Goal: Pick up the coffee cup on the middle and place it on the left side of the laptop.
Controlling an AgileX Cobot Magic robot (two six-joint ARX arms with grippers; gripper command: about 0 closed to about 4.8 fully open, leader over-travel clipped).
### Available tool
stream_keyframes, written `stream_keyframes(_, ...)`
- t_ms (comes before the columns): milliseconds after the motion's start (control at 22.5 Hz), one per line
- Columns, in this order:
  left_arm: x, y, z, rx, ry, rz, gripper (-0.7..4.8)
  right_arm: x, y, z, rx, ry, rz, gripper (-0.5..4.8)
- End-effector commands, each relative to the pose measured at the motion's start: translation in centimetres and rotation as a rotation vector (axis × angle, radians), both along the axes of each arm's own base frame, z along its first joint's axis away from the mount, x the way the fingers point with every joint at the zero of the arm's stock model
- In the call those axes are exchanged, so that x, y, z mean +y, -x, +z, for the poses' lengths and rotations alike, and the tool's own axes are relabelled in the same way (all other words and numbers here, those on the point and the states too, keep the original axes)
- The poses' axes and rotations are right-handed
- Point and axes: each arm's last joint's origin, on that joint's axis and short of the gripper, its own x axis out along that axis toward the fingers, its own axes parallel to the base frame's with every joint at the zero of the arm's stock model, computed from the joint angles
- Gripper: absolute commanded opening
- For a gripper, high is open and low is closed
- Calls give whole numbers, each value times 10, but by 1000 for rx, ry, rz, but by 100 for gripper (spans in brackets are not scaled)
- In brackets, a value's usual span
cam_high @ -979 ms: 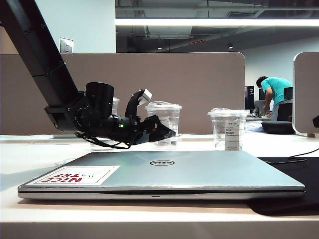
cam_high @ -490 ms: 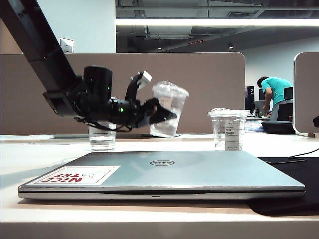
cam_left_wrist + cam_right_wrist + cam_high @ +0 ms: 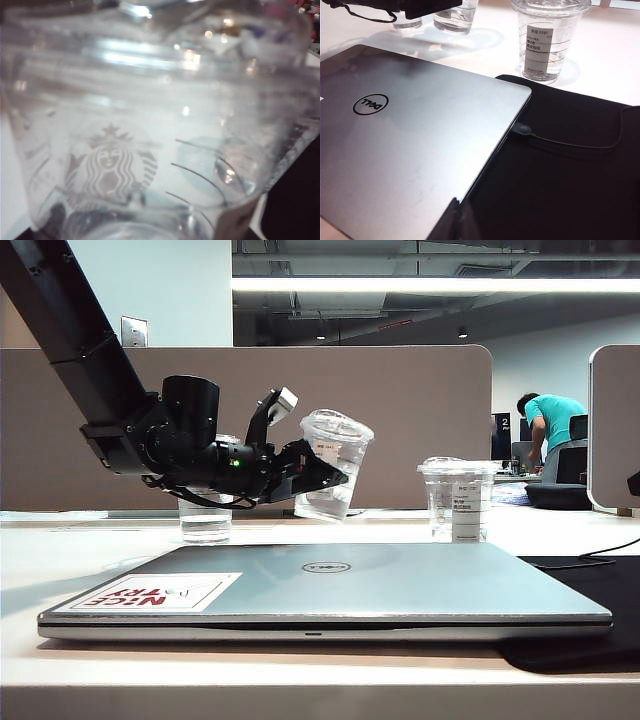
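left tool point(image 3: 322, 472) grips the coffee cup point(image 3: 331, 465) tilted in mid-air, centre-left of the exterior frame, clear of the desk point(image 3: 90, 560) and behind the closed laptop point(image 3: 400, 585). the cup fills the left wrist view. right tool: out of the exterior frame, shut and empty.

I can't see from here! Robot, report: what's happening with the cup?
Left gripper shut on coffee cup, lifted, tilted. Another cup stands behind laptop, left side.
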Motion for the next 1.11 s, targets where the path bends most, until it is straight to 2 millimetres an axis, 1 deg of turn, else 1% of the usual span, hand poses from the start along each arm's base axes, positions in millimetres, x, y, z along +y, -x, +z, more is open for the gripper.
stream_keyframes(45, 0, -1, 12, -54, 31, -11, 389, 0, 0, 0, -15, -8, 0, -5)
stream_keyframes(267, 5, -2, 11, -46, 28, -3, 389, 0, 0, 1, -24, -12, 0, -5)
stream_keyframes(712, 6, 2, 9, -45, 34, -71, 388, 0, 0, 1, -23, -12, 0, -5)
stream_keyframes(757, 6, 3, 7, -43, 33, -70, 384, 0, 0, 1, -24, -12, 0, -5)
stream_keyframes(801, 7, 5, 6, -44, 33, -70, 366, 0, 0, 1, -23, -12, 0, -5)
stream_keyframes(890, 12, 7, 4, -60, 45, -56, 337, 0, 0, 1, -24, -12, 0, -5)
stream_keyframes(979, 17, 11, 2, -68, 81, -46, 339, 0, 0, 1, -23, -12, -1, -5)
stream_keyframes(1113, 35, 17, 1, -94, 168, -17, 342, 0, 0, 1, -23, -12, -2, -5)
